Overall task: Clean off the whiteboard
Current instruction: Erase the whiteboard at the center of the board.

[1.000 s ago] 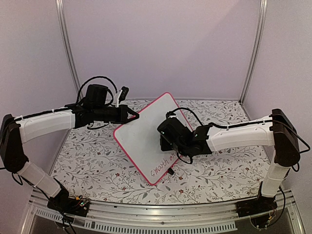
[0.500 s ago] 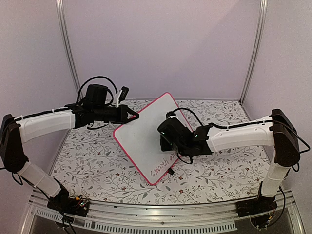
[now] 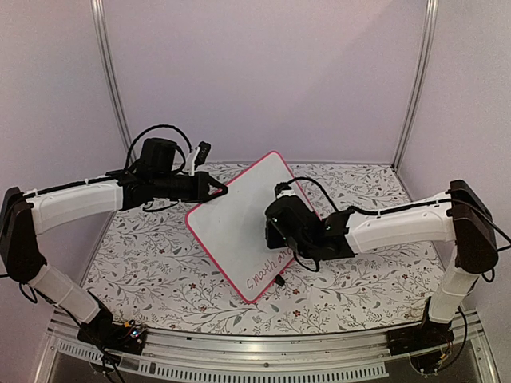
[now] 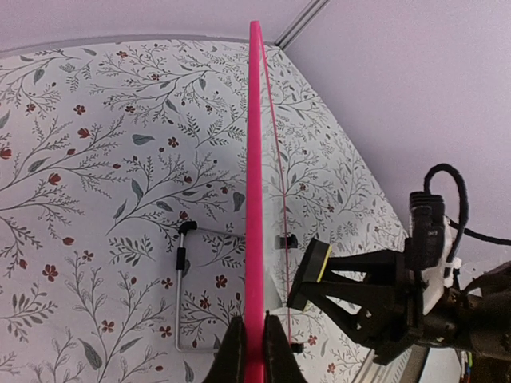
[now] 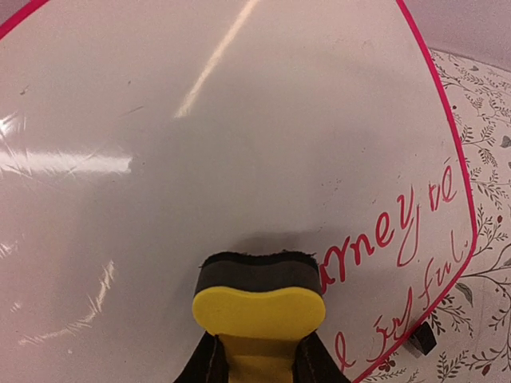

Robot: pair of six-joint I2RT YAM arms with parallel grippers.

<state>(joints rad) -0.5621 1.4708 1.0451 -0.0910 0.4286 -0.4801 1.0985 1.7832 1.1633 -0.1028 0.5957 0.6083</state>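
Note:
The whiteboard point(image 3: 235, 219), white with a pink-red frame, stands tilted on one corner over the table. My left gripper point(image 3: 217, 190) is shut on its upper-left edge; the left wrist view shows the frame point(image 4: 255, 199) edge-on, pinched between the fingers of that gripper point(image 4: 255, 331). My right gripper point(image 5: 257, 351) is shut on a yellow block eraser point(image 5: 259, 307), whose dark felt face is pressed on the board point(image 5: 200, 120). Red writing point(image 5: 399, 231) lies just below the eraser, near the board's lower corner point(image 3: 270, 267). The left wrist view shows the eraser point(image 4: 317, 267) from the side.
A floral cloth point(image 3: 160, 255) covers the table. A thin metal wire stand point(image 4: 182, 295) lies on it behind the board. A small black clip foot point(image 3: 281, 281) sits at the board's lower edge. Purple walls and two metal posts point(image 3: 112, 88) close the back.
My right arm has shifted a little to the right and down, carrying the eraser slightly along the board. The left arm and the board have stayed still.

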